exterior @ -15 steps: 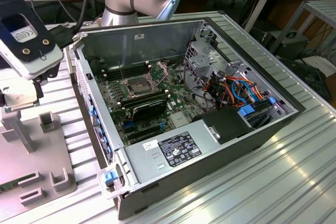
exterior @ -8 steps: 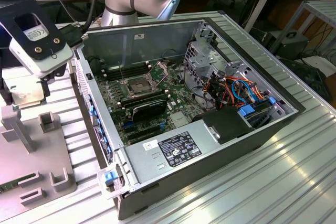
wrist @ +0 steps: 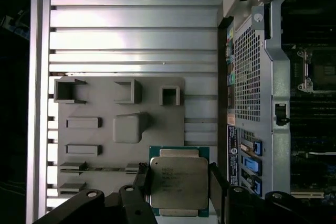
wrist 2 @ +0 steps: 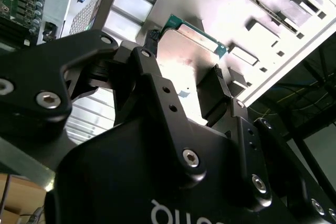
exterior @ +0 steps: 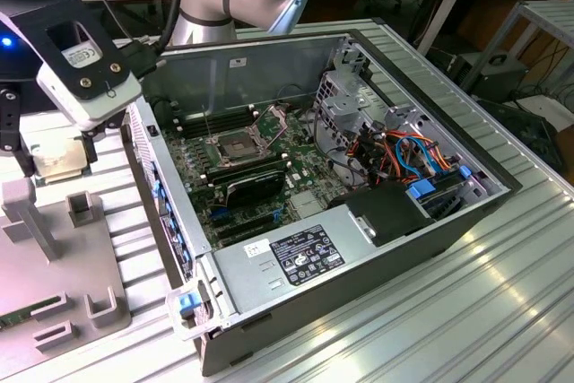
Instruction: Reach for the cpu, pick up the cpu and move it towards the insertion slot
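Partly hidden, cpu (wrist: 178, 183) sits between pincer (wrist: 179, 184) fingers.

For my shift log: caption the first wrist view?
Gripper holds the cpu above the grey fixture plate, beside the open computer case.

Light: bright, even, seemingly from overhead.
Glare: pale sheen on the ribbed table (wrist: 131, 24) beyond the gripper (wrist: 178, 182).
Focus: gripper body softly blurred, dark.

Ribbed aluminium worktop (exterior: 502, 293). Bore an open computer case (exterior: 359, 248) across its middle and a grey fixture plate (wrist: 105, 129) with raised holder blocks beside the case, toward one edge.
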Tool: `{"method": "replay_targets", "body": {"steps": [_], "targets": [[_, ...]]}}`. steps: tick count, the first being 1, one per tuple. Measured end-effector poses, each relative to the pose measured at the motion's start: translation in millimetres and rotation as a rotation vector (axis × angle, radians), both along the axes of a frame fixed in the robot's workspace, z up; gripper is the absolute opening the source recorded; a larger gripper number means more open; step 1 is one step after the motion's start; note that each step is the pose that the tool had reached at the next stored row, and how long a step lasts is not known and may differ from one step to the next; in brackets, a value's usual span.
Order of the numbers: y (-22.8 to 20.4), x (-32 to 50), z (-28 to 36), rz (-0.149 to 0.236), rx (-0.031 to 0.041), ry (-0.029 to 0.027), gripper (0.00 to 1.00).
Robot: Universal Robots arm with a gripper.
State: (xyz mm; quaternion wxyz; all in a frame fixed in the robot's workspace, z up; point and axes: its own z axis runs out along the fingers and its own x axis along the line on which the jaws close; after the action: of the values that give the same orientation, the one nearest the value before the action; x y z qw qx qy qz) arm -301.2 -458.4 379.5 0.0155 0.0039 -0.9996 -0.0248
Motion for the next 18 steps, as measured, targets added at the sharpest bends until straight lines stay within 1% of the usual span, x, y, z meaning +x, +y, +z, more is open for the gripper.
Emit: {"method": "replay_targets", "body": {"steps": [5, 18], "targets": [[0.0, 5.0, 0.0, 0.0, 0.0, 0.0, 0.55], [0.0, 24.0, -0.3, 0.0, 0.0, 0.0, 0.55]]}}
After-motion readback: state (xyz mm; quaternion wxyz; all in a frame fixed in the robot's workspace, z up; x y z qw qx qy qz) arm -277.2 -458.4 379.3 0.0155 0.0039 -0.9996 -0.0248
